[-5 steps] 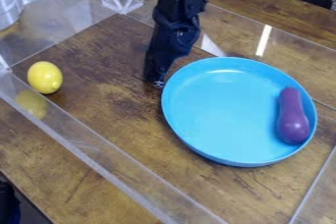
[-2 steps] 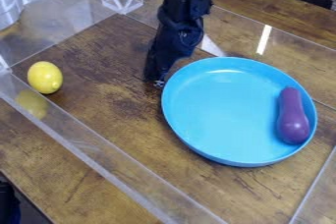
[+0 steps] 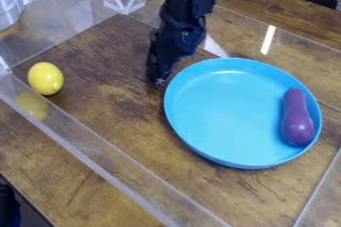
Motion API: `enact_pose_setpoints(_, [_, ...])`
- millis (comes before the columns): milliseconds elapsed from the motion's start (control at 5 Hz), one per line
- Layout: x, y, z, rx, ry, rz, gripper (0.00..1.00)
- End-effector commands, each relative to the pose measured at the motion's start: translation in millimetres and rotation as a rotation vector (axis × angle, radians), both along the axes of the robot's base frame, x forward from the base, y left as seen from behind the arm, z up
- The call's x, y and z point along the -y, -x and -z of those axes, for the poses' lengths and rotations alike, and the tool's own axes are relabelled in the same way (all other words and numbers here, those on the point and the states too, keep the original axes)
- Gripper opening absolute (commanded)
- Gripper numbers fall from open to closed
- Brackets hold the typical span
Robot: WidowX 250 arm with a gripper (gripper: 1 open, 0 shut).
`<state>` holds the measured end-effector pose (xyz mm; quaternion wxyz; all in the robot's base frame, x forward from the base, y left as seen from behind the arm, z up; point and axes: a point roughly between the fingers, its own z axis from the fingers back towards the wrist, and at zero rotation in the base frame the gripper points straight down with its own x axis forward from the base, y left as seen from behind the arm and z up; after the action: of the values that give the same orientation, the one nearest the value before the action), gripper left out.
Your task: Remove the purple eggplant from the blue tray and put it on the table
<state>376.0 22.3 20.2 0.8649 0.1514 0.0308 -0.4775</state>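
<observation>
We can't tell how wide the dark, blurry black gripper is at upper centre, arm cut off by the top edge. The smooth dark-purple toy eggplant lies in the round bright-blue plastic tray, right side of frame, long axis near vertical, narrower end up; versus the earlier frame, we see only the gripper's outline slightly changed.

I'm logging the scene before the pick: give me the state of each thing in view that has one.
Purple eggplant: lying in the tray, at its right side, not held.
Blue tray: upright on the table, eggplant inside.
Yellow lemon: resting on the table, outside the tray.
Table: bearing tray and lemon.
</observation>
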Motion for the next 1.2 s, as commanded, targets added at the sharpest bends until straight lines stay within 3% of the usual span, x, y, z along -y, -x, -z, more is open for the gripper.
enact_pose_setpoints(0, [-9, 4.2, 1.0, -0.028, -0.010, -0.013, 1.00])
enact_pose_setpoints(400, [-18, 11.0, -29.3, -0.013, -0.018, -0.058, 1.00])
enact_pose_setpoints(600, [-21, 15.6, -44.4, 0.011, -0.019, -0.083, 1.00])
enact_pose_setpoints(1000, [-20, 17.8, -52.4, 0.041, 0.004, -0.102, 1.00])
